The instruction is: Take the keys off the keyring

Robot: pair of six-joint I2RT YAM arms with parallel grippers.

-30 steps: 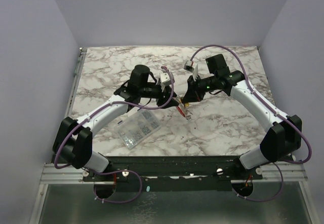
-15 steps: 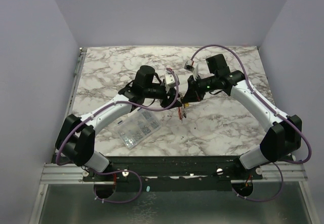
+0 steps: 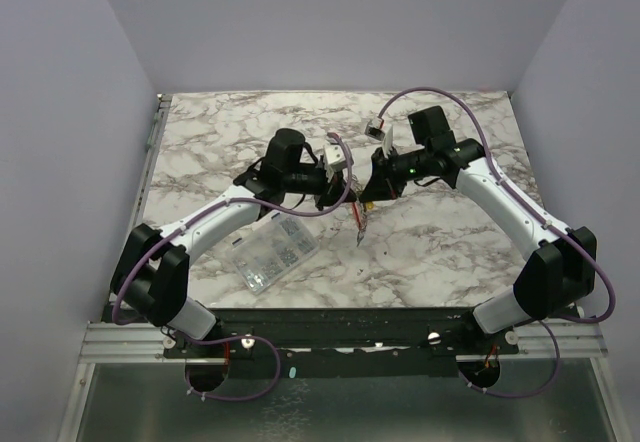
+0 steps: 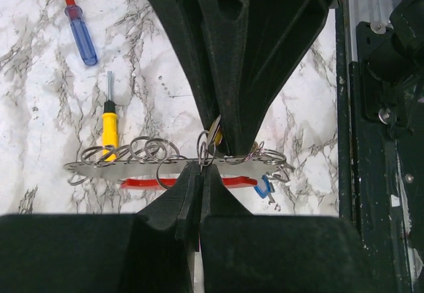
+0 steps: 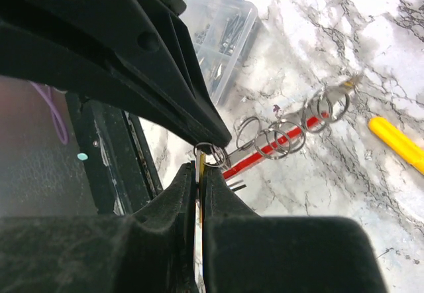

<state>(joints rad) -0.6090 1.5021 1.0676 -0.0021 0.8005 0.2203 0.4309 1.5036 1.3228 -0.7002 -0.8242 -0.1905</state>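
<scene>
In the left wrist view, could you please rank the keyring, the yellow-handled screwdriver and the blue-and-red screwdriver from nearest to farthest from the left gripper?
1. keyring: clamped in the left gripper itself.
2. yellow-handled screwdriver: on the table just beyond the keyring, left of the view.
3. blue-and-red screwdriver: farthest, upper left corner of the view.

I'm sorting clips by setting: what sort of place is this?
Probably a lab robot cell: plain walls box in a marble-patterned table, a metal rail runs along its near edge, and a clear parts box lies on it.
</scene>
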